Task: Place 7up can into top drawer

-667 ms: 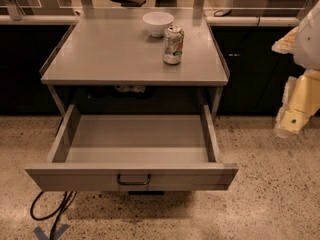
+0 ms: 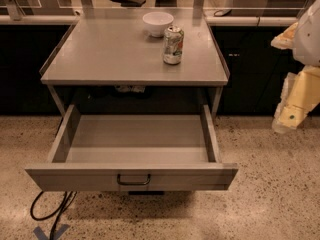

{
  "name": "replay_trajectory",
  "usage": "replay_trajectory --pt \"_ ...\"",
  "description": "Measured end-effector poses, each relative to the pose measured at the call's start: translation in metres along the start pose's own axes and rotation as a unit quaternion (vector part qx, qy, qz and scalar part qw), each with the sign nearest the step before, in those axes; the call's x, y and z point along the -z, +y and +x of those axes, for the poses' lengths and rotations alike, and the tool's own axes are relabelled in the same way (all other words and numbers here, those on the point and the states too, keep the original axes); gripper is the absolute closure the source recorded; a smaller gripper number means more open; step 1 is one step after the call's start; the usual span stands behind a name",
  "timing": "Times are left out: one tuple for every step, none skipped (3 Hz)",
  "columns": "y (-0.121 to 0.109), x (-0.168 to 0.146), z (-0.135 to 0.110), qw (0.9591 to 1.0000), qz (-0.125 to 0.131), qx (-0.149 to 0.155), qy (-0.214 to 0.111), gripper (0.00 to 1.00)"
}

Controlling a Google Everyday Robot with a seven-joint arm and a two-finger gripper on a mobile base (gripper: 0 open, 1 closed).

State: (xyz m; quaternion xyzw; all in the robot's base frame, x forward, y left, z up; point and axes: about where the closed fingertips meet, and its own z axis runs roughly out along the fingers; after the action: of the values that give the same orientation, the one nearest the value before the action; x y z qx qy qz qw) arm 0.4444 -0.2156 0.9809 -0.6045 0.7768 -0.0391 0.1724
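Floor: speckled, with a loop of dark cable at the lower left, just below the drawer's corner.
Top drawer: pulled well out, its front panel and dark handle nearest the camera. The opening step looks done.
Drawer interior: a bare grey bottom with nothing in it, so the can is not there yet.
Gripper: hangs at the right edge of the view, beside the table well above the drawer's level and well apart from the can. Nothing shows in its hold; it is released.
Tabletop: flat grey surface above the drawer, with low rims along its sides.
7up can: stands upright on the tabletop, right of centre and toward the front, with nothing touching it.
White bowl: just behind the can and a little to its left; near, seemingly not touching.
Done so far: the drawer stands open and ready to receive.
Left to do: nearly all the handling — reach the can without knocking the bowl, grasp it, lift it clear of the rim, bring it forward and down, and set it in the drawer.
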Motion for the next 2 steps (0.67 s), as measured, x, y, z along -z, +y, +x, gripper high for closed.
replay_trajectory --pt "-0.025 0.002 -0.011 0.9987 0.023 0.012 -0.043 0.0" --pt "-0.06 -0.01 -0.028 0.9968 0.026 0.016 -0.074 0.0"
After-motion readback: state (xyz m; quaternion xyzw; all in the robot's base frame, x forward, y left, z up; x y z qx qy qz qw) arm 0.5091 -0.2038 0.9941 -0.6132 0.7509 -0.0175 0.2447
